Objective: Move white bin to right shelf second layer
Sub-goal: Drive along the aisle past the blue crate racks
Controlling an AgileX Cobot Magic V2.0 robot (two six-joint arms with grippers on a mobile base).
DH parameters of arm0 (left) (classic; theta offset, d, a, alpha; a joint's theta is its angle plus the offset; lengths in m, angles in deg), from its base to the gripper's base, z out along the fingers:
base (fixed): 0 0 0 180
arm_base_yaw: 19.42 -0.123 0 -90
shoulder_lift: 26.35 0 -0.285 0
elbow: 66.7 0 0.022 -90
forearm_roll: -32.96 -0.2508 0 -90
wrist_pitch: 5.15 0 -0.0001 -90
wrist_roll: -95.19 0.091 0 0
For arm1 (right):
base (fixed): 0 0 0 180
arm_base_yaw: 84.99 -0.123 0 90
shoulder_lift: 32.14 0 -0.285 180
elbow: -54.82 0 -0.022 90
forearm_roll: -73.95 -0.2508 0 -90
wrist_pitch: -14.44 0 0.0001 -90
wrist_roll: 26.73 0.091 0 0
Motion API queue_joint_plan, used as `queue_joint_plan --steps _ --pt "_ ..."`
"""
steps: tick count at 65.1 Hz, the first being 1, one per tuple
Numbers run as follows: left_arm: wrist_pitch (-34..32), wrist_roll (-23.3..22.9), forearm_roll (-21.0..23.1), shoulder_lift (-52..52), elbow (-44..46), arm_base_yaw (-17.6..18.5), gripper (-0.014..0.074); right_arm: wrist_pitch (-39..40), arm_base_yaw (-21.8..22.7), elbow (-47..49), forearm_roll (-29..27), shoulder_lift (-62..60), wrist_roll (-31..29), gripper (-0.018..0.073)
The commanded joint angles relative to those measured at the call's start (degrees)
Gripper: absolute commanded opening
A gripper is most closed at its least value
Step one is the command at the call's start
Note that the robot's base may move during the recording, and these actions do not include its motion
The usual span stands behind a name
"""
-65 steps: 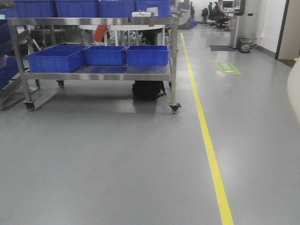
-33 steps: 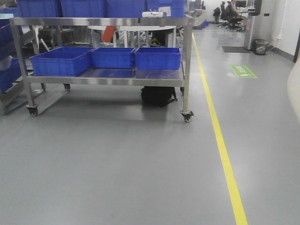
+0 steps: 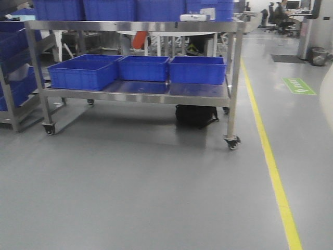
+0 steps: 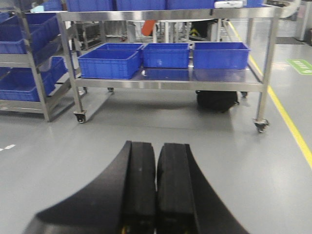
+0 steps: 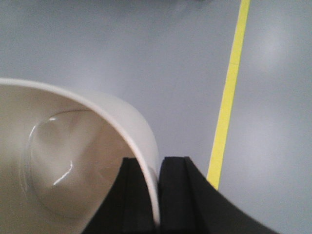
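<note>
While the left wrist camera looks ahead, the left gripper [image 4: 156, 146] has its two curved black fingers pressed flat together with nothing between them, above smooth grey floor [image 4: 48, 161].

At the far left of the front view stands a steel rack [image 3: 11, 123] loaded with deep blue plastic crates [image 3: 14, 44]. Just beside it is a wheeled stainless-steel trolley [image 3: 104, 25] with two flat levels. Three blue rectangular plastic tubs [image 3: 144, 69] sit side by side on its lower level. A row of blue plastic boxes [image 3: 109, 9] lines the top, where a small flat white object [image 3: 196, 17] lies near the right end. A black soft bag [image 3: 196, 114] rests on the floor under the trolley's right end.

To the right, a yellow painted floor line [image 3: 270, 166] runs away from the camera. Past it are a green floor marking [image 3: 298, 86] and a grey waste basket [image 3: 318, 55].

In the right wrist view, the right gripper [image 5: 158, 161] pinches the wall of the glossy cream-white plastic bin [image 5: 73, 161], with one black finger inside the mouth, the other outside, and the rim between them. The bin fills the lower left of that view, and the grey floor and yellow line show beyond its rim.
</note>
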State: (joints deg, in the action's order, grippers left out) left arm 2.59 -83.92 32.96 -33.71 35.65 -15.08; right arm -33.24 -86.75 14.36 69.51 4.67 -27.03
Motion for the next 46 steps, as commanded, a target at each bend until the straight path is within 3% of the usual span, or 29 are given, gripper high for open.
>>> queue_joint_plan --steps 1,46 --pt "-4.98 -0.17 0.00 0.92 -2.11 0.25 0.0085 4.99 0.45 1.63 -0.47 0.10 -0.26 0.0048" --pt "-4.98 -0.17 0.00 0.92 -2.11 0.25 0.0085 4.99 0.45 1.63 -0.47 0.10 -0.26 0.0048"
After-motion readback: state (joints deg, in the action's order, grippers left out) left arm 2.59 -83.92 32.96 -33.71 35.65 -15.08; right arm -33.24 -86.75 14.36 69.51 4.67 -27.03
